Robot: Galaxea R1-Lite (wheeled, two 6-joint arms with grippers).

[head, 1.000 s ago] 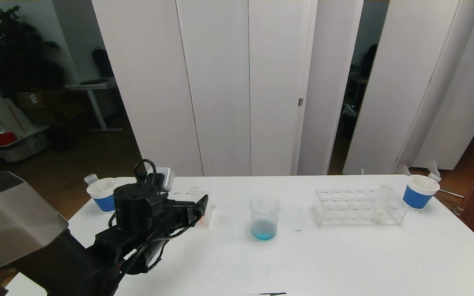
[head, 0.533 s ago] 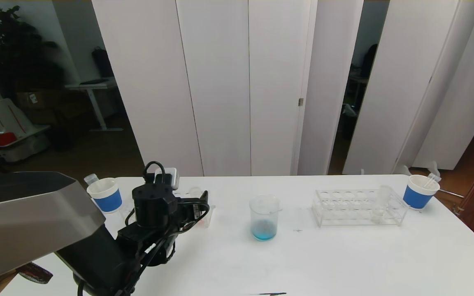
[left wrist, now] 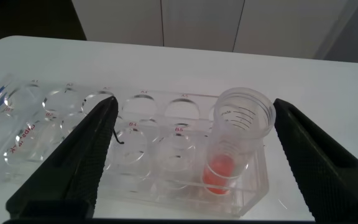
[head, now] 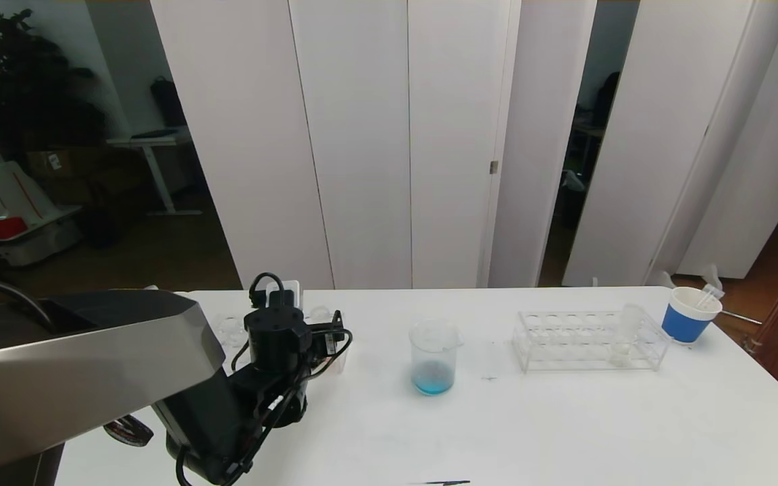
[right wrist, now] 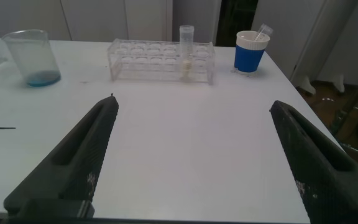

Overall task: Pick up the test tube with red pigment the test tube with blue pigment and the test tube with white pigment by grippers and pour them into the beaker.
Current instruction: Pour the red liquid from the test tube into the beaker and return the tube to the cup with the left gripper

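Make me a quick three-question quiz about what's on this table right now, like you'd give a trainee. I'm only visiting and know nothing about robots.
1. True or false: the beaker already holds something blue at its bottom.
2. Multiple choice: the open left gripper faces a clear rack holding a tube with pigment of which colour? A) green B) orange-red C) black
3. Fill in: in the right wrist view, the open right gripper hovers over bare table, and the tube with pale pigment stands upright in the far ____ beside the blue-and-white cup.

Key: 1 true; 2 B, the tube with orange-red pigment; 3 rack.
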